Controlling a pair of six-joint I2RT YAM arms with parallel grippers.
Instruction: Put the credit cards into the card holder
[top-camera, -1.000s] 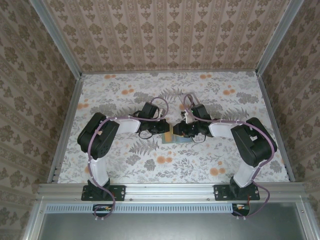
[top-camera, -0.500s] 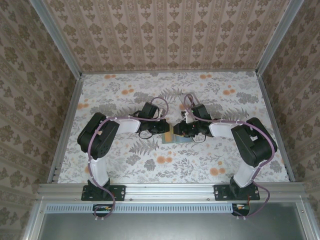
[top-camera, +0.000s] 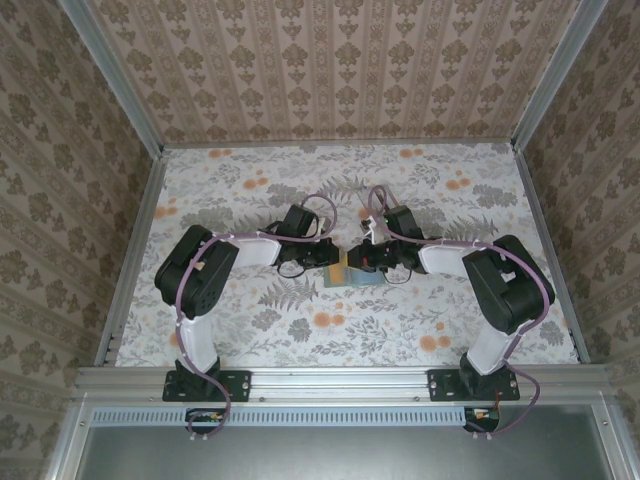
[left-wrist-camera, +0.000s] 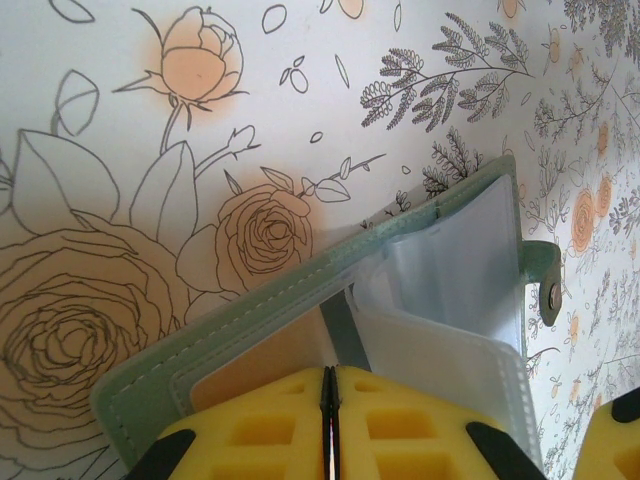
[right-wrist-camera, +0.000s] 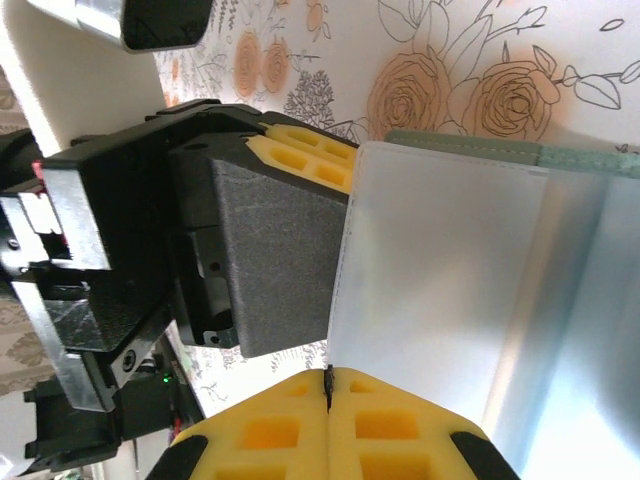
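Card holder (left-wrist-camera: 250, 320): green stitched cover, clear glossy sleeves (right-wrist-camera: 440, 250) | left tool (left-wrist-camera: 330, 400) clamps it | right tool (right-wrist-camera: 328, 385) pressed together

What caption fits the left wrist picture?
Left arm's yellow fingers pinch the open green card holder on a flowery table.

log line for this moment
card holder open on table | left tool shut on it | right tool shut at its edge
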